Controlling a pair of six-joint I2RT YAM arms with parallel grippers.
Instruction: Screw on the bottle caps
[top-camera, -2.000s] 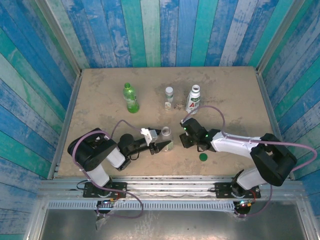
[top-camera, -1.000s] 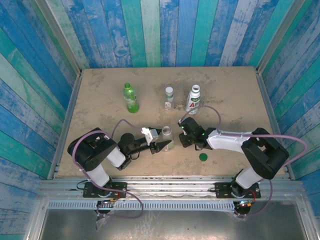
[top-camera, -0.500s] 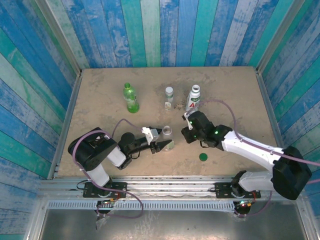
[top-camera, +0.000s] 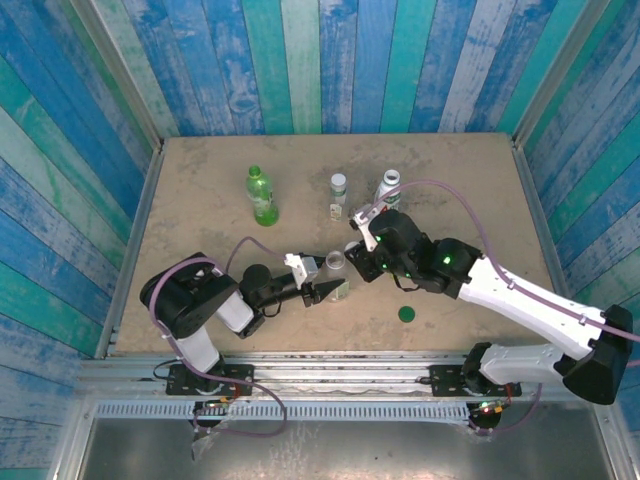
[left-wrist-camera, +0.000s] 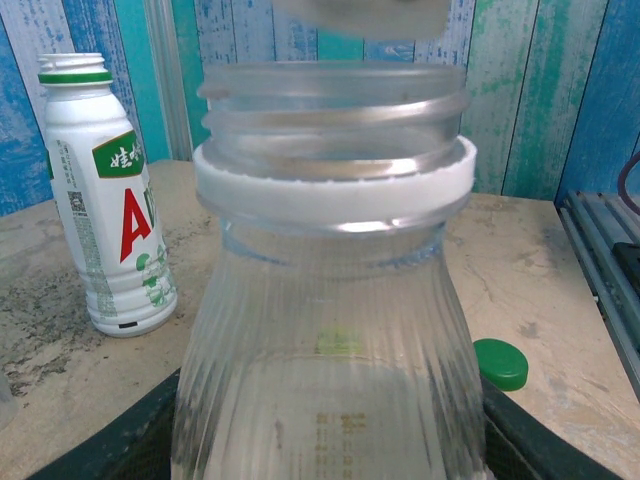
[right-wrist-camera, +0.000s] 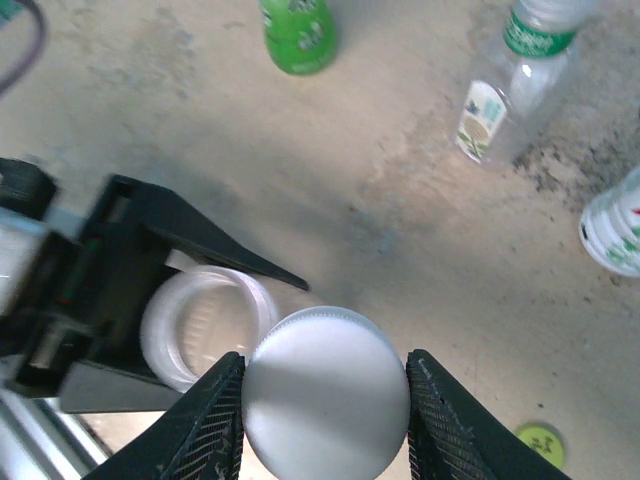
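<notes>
White cap (right-wrist-camera: 326, 392) seemingly in right gripper (right-wrist-camera: 325, 425)

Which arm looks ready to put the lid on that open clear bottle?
Right. The right tool grips the white cap close beside the clear bottle; the left tool holds that bottle.

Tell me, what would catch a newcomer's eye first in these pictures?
Near the front of the table, the left claw grips a short clear bottle with an open mouth, and the right claw holds a white cap close above that mouth, slightly off to one side. Behind them stand a green bottle, a tall clear bottle and a white bottle; a dark green cap lies alone to the right.
</notes>
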